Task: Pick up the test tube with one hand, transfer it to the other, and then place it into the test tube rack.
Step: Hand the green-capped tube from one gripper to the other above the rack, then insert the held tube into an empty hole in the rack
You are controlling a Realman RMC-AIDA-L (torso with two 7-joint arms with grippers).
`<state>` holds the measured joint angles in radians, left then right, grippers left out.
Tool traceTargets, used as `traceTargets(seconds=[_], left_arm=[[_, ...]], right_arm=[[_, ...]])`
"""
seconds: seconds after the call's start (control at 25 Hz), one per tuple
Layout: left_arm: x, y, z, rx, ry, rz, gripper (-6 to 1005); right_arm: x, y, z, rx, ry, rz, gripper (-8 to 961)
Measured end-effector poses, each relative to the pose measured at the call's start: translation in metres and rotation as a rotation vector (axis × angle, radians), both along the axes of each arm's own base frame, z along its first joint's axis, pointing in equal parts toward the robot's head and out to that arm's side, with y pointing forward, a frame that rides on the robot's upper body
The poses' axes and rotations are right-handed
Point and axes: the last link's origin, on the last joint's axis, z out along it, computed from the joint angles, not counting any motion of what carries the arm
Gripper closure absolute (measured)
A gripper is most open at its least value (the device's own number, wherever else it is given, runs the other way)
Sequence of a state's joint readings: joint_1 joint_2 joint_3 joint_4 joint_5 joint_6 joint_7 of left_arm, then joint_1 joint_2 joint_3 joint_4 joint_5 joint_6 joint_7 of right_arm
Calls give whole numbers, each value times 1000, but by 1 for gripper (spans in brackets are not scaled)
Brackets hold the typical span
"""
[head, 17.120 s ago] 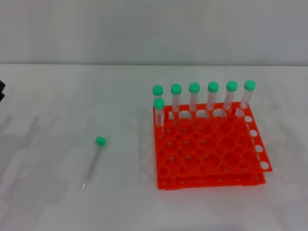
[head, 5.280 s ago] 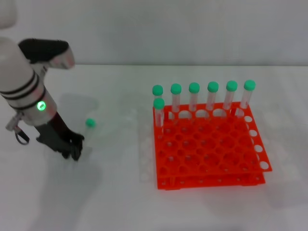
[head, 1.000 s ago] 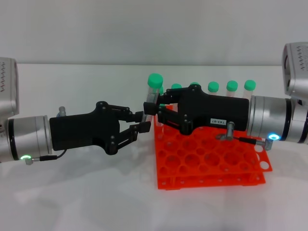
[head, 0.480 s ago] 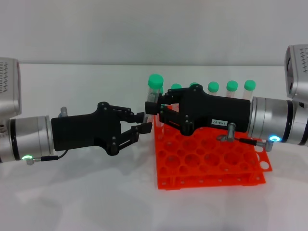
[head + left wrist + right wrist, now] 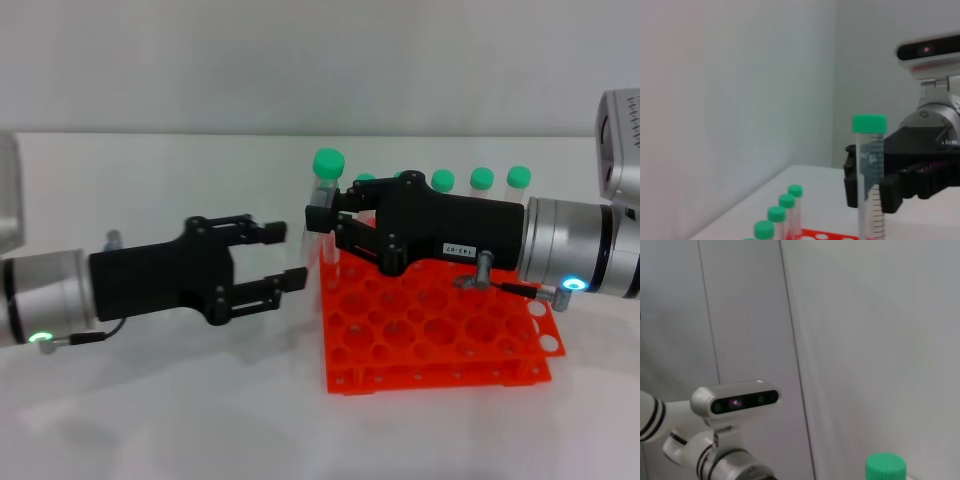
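Observation:
The test tube (image 5: 321, 200), clear with a green cap, stands upright in the air over the back left corner of the orange test tube rack (image 5: 440, 345). My right gripper (image 5: 325, 225), the one with the white label, is shut on the tube's body. My left gripper (image 5: 285, 257) is open, just left of the tube and not touching it. In the left wrist view the tube (image 5: 869, 170) stands upright in front of the right gripper's black fingers (image 5: 900, 180). Only the tube's green cap (image 5: 885, 467) shows in the right wrist view.
Several more green-capped tubes (image 5: 482, 195) stand along the rack's back row, partly hidden by the right arm; they also show in the left wrist view as a row of tubes (image 5: 785, 210). White table lies in front and to the left of the rack.
My left gripper has opened and drawn back to the left, away from the tube. The tube stays upright in the right gripper, which has shifted slightly right.

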<state>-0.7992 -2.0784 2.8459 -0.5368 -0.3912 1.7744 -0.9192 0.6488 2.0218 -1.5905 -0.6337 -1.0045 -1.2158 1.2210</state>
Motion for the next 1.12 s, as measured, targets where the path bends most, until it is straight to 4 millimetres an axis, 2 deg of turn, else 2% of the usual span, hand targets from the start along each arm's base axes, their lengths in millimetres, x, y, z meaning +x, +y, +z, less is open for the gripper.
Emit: traceTargets(seconds=[0.12, 0.2, 0.36, 0.52, 0.64, 0.76, 0.92, 1.12], left_arm=[[-13, -5, 11, 63, -32, 55, 589], [-26, -12, 19, 120, -54, 101, 491], [-59, -34, 41, 298, -131, 217, 299], [-91, -69, 55, 484, -205, 323, 118], [-105, -90, 57, 591, -245, 369, 117], [-113, -101, 56, 636, -259, 406, 117], [-117, -102, 49, 633, -267, 449, 117], [-120, -105, 47, 631, -264, 471, 117]], right_arm=[[3, 2, 1, 13, -9, -10, 755], [7, 4, 1, 34, -22, -23, 754], [14, 9, 0, 83, -55, -47, 752], [22, 14, -1, 136, -90, -62, 749], [28, 15, -1, 165, -111, -74, 748], [36, 15, 0, 195, -126, -84, 746], [45, 13, 4, 256, -114, -89, 743], [46, 12, 4, 301, -86, -90, 740]])
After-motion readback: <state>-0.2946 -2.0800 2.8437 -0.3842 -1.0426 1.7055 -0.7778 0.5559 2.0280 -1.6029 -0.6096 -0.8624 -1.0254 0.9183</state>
